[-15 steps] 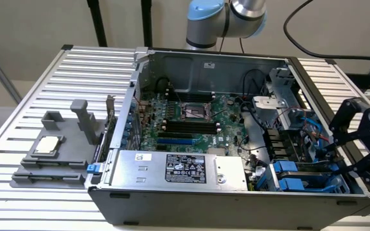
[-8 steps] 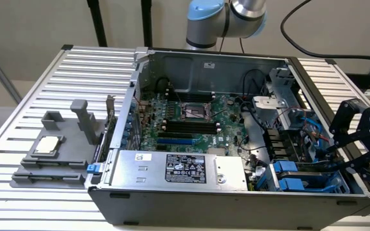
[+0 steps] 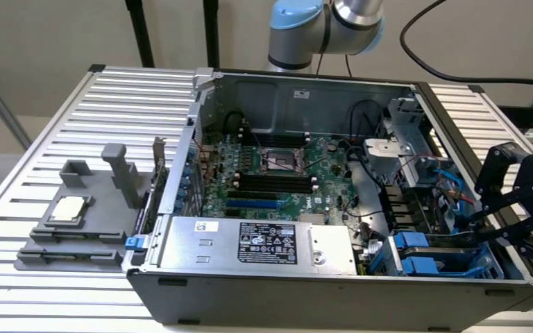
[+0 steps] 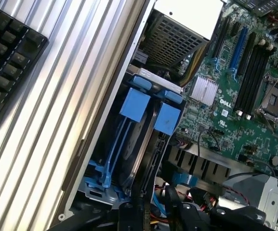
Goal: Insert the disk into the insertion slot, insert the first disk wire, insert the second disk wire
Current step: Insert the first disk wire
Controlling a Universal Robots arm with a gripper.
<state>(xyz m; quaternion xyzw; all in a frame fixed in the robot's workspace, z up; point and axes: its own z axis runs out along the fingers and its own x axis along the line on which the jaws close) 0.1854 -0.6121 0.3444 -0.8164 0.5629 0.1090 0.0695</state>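
Exterior view first. Open PC case (image 3: 322, 302) on the slatted tabletop (image 3: 53, 298), silver power-supply box (image 3: 257, 243) along the near wall, green motherboard (image 3: 276, 173) behind it. Black tool (image 3: 485, 232) reaching in from the exterior view's right, right at the insertion slot (image 3: 477, 262) in the case's corner. Disk (image 3: 415, 243) already lying in that slot, blue tab end facing the power-supply box, second blue-tabbed carrier (image 3: 424, 267) just beside it. Honestly can't tell whether the tool is open or clamped on the disk.

Wrist view next. Disk (image 4: 148, 161) edge-on inside the insertion slot (image 4: 154, 83), second blue-tabbed carrier (image 4: 135, 103) alongside, nearer the case wall. Tool (image 4: 153, 216) at the disk's near end, probably touching it. Keyboard (image 4: 4, 53) out on the tabletop (image 4: 66, 96).
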